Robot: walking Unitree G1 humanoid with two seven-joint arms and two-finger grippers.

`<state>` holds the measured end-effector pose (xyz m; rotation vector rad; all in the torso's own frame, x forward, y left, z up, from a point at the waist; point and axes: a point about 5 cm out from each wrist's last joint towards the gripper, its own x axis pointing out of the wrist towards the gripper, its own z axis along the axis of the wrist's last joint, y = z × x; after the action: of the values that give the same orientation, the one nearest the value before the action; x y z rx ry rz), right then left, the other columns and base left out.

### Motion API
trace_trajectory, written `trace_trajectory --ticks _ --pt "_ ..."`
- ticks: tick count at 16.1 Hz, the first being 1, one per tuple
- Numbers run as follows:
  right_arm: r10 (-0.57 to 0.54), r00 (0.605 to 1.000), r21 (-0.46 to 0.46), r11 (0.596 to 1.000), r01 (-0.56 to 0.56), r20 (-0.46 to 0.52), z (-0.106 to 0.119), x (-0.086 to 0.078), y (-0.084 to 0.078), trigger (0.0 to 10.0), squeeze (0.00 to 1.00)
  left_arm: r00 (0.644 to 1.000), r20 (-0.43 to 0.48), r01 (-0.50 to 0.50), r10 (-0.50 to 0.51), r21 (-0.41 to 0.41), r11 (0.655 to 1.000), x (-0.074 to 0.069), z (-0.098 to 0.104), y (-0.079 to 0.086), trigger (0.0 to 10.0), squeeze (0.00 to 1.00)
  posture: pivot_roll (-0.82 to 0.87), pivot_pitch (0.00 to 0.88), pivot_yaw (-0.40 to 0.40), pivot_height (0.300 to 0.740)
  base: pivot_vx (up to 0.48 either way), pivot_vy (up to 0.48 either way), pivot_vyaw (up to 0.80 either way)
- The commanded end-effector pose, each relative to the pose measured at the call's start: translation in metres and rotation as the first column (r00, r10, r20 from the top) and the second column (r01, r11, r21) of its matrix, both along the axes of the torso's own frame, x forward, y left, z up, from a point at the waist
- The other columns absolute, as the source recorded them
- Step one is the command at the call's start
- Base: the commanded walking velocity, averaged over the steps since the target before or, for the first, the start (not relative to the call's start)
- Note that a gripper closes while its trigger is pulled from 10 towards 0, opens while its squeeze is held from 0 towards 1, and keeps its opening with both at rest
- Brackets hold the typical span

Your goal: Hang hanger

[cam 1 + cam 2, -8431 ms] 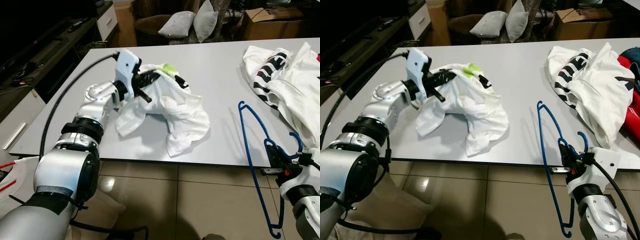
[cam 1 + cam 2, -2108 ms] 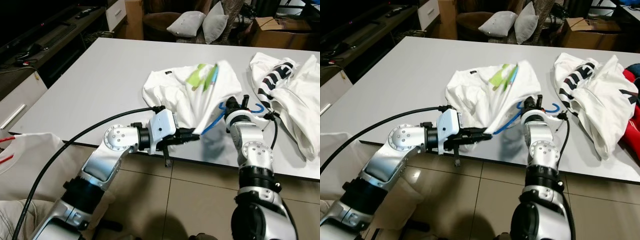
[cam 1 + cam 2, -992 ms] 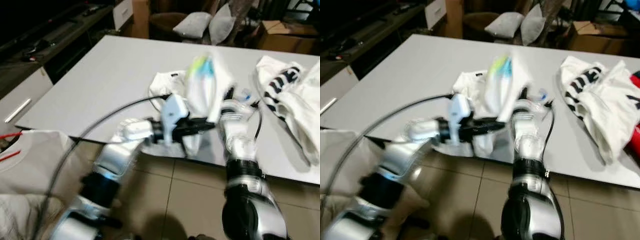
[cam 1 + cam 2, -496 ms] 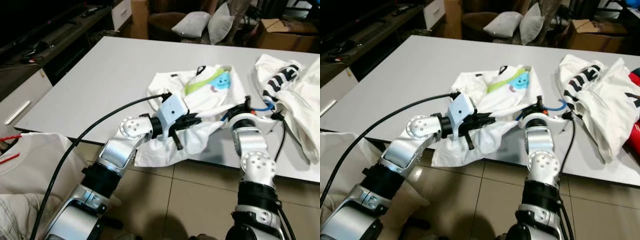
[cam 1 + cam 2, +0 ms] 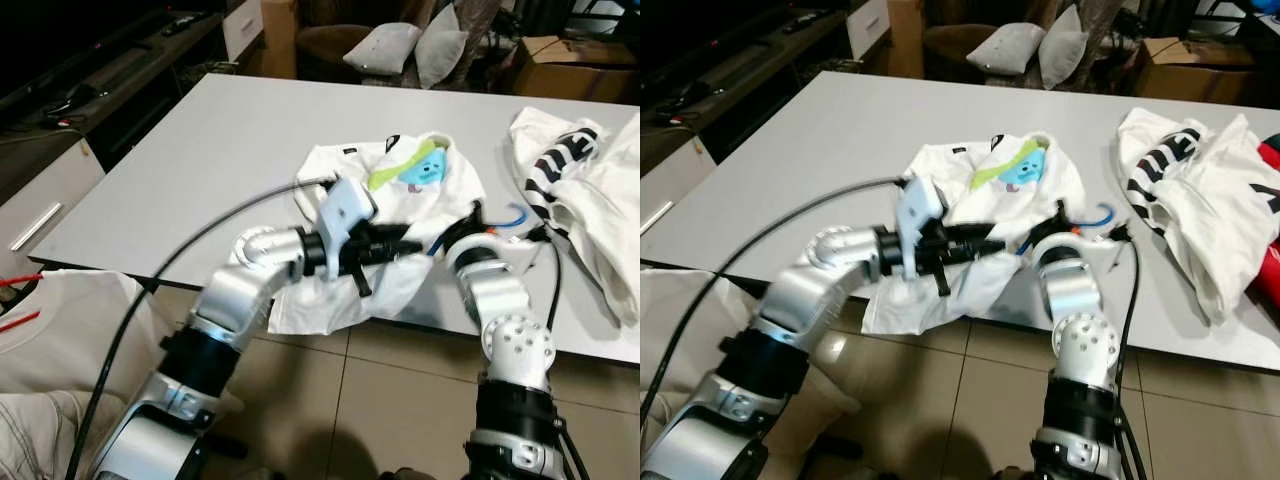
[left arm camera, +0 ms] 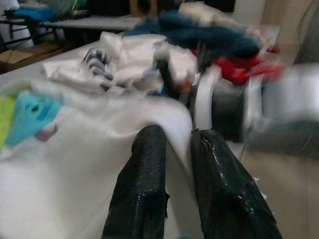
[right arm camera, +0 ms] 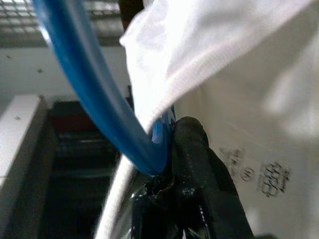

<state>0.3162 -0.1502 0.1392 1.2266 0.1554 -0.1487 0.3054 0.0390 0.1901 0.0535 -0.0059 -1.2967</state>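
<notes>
Hanger (image 5: pixel 1102 213) of blue plastic, mostly hidden inside a white shirt (image 5: pixel 990 215) at the near edge of the grey bench (image 5: pixel 830 130).
Only the hook shows, at the shirt's right side; the right hand (image 7: pixel 167 149) is clamped on the blue bar beside the shirt's cloth. The left hand (image 6: pixel 172 149) reaches in from the left with its fingers apart over the shirt, holding nothing. A pile of other clothes (image 5: pixel 1185 190) lies well apart at the bench's right end; two pillows (image 5: pixel 1035 45) sit beyond the far edge.
</notes>
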Motion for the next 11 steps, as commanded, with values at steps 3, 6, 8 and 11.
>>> trace_trajectory --ticks 3,6,8,11 --pt "0.055 0.998 0.022 0.998 -0.054 -0.025 -0.005 -0.003 0.019 10.0 0.0 0.997 -0.03 0.07 -0.072 -0.066 0.995 -0.008 0.012 0.002 10.0 1.0 -0.11 0.0 0.055 0.74 0.0 0.0 0.0" --pt "0.102 0.995 -0.045 0.994 -0.102 -0.017 -0.003 -0.002 0.018 10.0 0.0 0.951 0.054 -0.305 0.303 0.024 0.952 0.027 0.007 0.024 10.0 0.0 -0.09 0.0 0.043 0.74 0.0 0.0 0.0" --pt "0.118 0.993 -0.086 0.989 -0.117 0.011 0.0 -0.006 0.015 10.0 0.0 0.895 0.039 -0.444 0.445 -0.047 0.895 0.031 0.013 0.049 10.0 0.0 -0.1 0.0 0.048 0.74 0.0 0.0 0.0" --pt "0.172 0.983 -0.385 0.905 -0.182 -0.06 0.007 -0.024 0.0 10.0 0.0 0.747 -0.021 -0.665 0.664 0.001 0.747 0.012 -0.026 0.1 10.0 0.0 -0.13 0.0 0.054 0.74 0.0 0.0 0.0"
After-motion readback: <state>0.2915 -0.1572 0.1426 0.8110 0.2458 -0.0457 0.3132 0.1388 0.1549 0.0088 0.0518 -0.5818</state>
